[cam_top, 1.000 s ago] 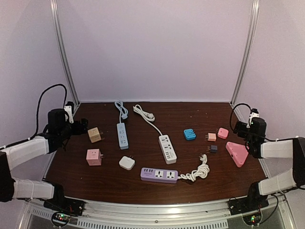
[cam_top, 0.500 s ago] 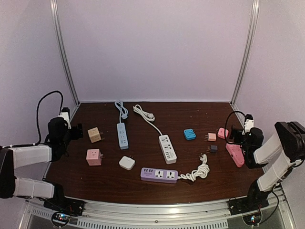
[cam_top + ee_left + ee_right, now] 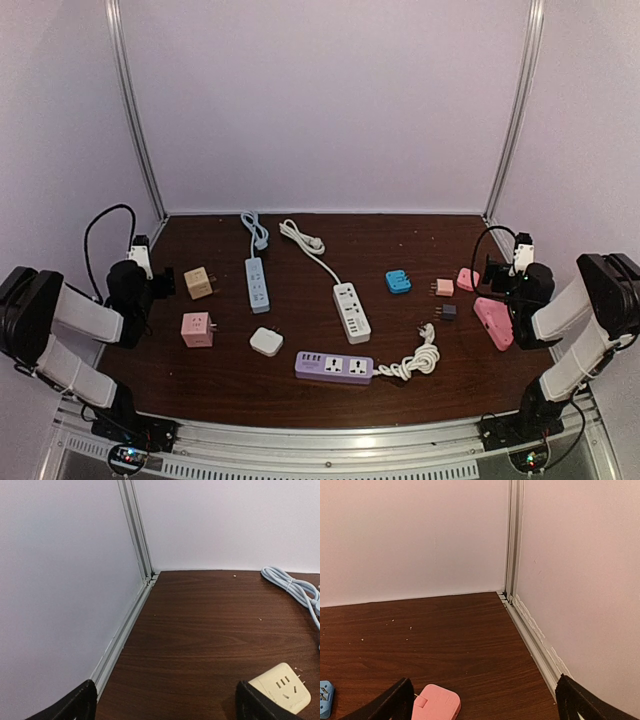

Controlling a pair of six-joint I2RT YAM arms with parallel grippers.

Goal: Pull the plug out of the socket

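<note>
Small pink plug (image 3: 444,287) and grey plug (image 3: 448,311) lie loose on the table, neither in a socket. Near them are a blue socket adapter (image 3: 397,282), a rounded pink adapter (image 3: 467,278) and a pink triangular socket (image 3: 497,322). My right gripper (image 3: 497,275) is open at the right edge, well above the table; in the right wrist view the gripper (image 3: 485,700) has the rounded pink adapter (image 3: 436,703) just inside its left finger, untouched. My left gripper (image 3: 162,282) is open at the left edge beside a tan cube socket (image 3: 199,282); between its fingertips (image 3: 167,700) is bare wood.
A purple power strip (image 3: 335,366) with a coiled white cord (image 3: 418,358), a white strip (image 3: 352,311) and a light blue strip (image 3: 257,284) lie mid-table. A white cube (image 3: 266,342) and a pink cube (image 3: 197,329) sit front left. Frame rails run along both side walls.
Both grippers have shifted only a little. The left gripper is still beside the tan cube, the right one beside the rounded pink adapter. Both stayed open; nothing on the table moved.
</note>
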